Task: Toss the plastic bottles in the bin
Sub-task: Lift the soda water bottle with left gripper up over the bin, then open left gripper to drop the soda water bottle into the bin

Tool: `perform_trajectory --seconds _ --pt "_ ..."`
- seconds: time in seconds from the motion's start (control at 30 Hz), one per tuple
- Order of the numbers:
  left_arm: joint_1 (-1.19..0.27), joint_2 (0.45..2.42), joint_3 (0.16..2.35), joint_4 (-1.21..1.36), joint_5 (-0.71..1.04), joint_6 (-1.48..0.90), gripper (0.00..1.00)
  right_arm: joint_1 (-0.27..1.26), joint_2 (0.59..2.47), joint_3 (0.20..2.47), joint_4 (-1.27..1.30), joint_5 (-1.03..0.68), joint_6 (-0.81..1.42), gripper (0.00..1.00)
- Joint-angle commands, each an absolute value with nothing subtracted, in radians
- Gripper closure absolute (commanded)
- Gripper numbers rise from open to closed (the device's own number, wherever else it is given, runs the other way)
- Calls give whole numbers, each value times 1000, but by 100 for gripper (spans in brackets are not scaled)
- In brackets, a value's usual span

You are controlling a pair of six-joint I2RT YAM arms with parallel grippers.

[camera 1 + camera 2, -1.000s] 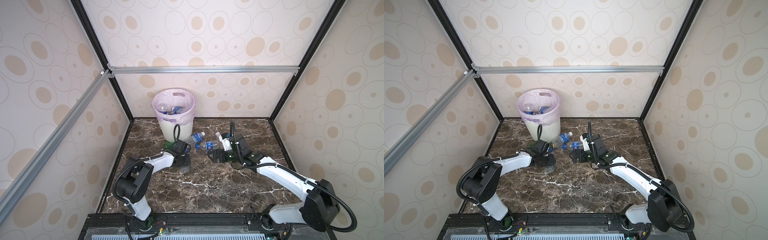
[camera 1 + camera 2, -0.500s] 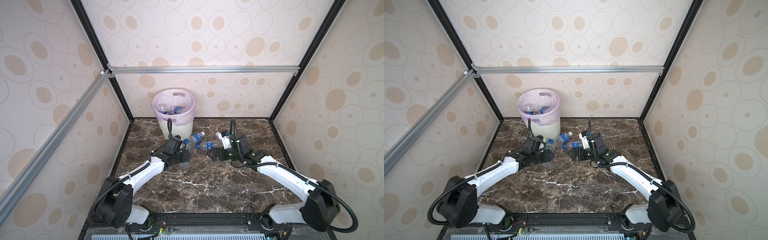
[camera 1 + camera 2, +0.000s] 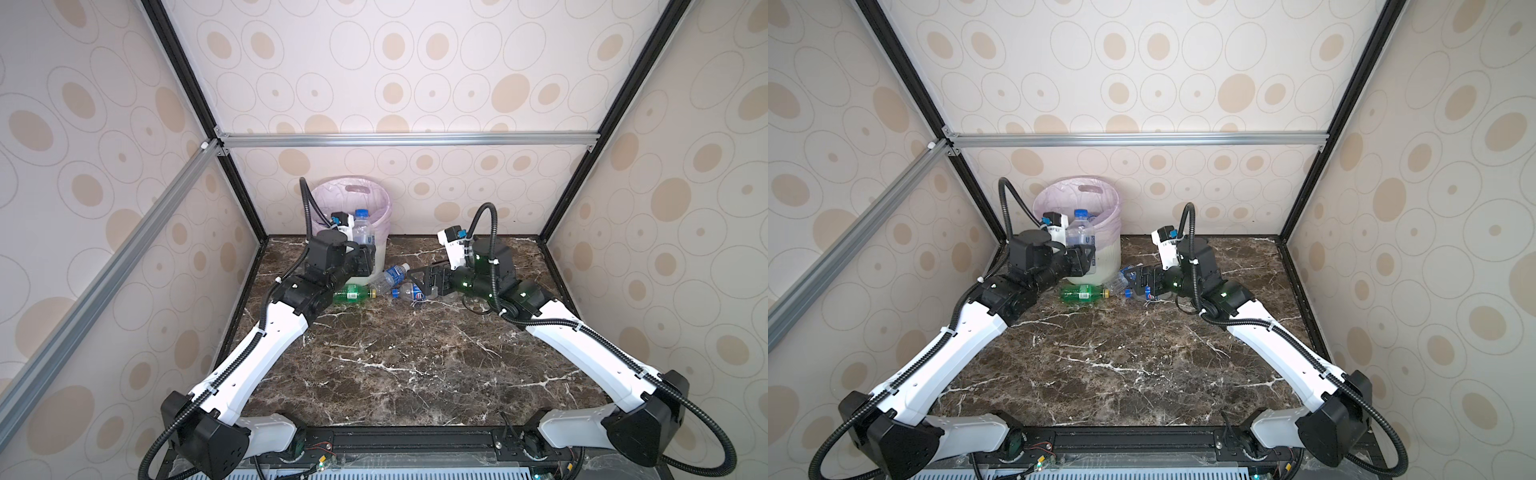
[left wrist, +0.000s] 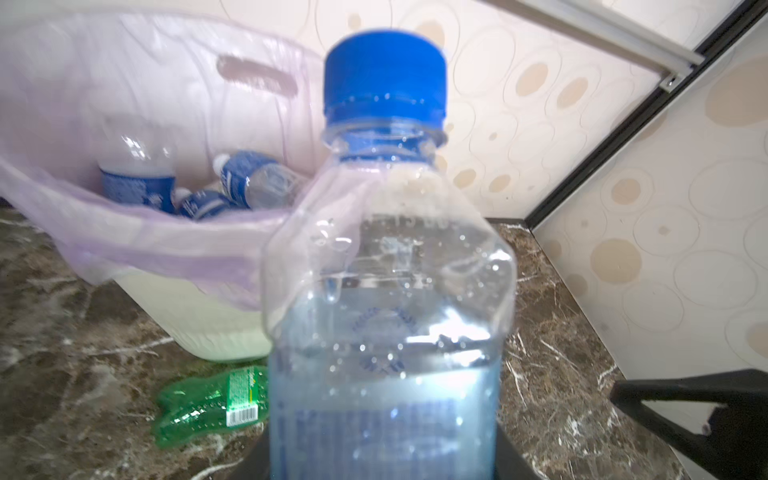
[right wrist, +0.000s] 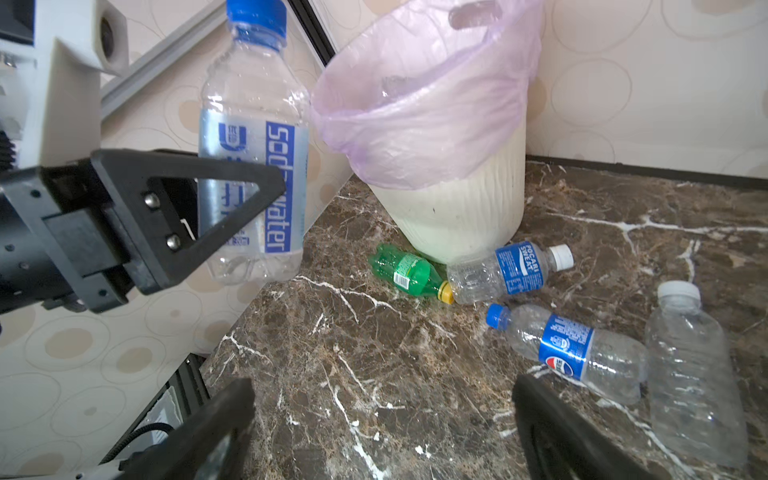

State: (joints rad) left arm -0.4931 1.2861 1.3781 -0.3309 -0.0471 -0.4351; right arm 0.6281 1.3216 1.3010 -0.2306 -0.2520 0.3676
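Soda-water bottle (image 5: 253, 166) upright, clamped at its label by left gripper (image 3: 1081, 259), at rim height beside the bin (image 5: 457, 208), presumably for tipping in; right gripper (image 5: 384, 386) jaws wide apart, high above Pepsi bottle (image 5: 569, 351), likely next.

We see bin (image 3: 1106, 257) far left on table (image 3: 395, 353), bottles (image 4: 137, 183) in it, upright bottle (image 3: 360, 230) just before rim, four lying bottles (image 5: 515, 270) right of base.
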Motion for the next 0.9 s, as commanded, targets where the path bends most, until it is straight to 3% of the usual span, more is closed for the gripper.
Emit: perform_trajectory --seconds 0.0,0.27,0.57,0.7,0.8,0.87 --pt "-495 1313 1534 -340 -125 -349 57 643 1327 1378 -207 -235 335 0" --pt "-495 1373 1832 -283 -248 -210 55 650 1355 1445 -205 -220 322 0" --pt "-490 1374 1916 -145 -358 -94 55 649 1375 1430 -217 -209 312 0" --pt "-453 1471 1937 -174 -283 -145 54 649 1398 1440 -221 -213 316 0" --pt "-347 1630 2032 -285 -92 -294 52 649 1409 1442 -219 -222 325 0" --pt "-300 1771 2165 -423 -33 -368 45 650 1408 1436 -219 -223 330 0"
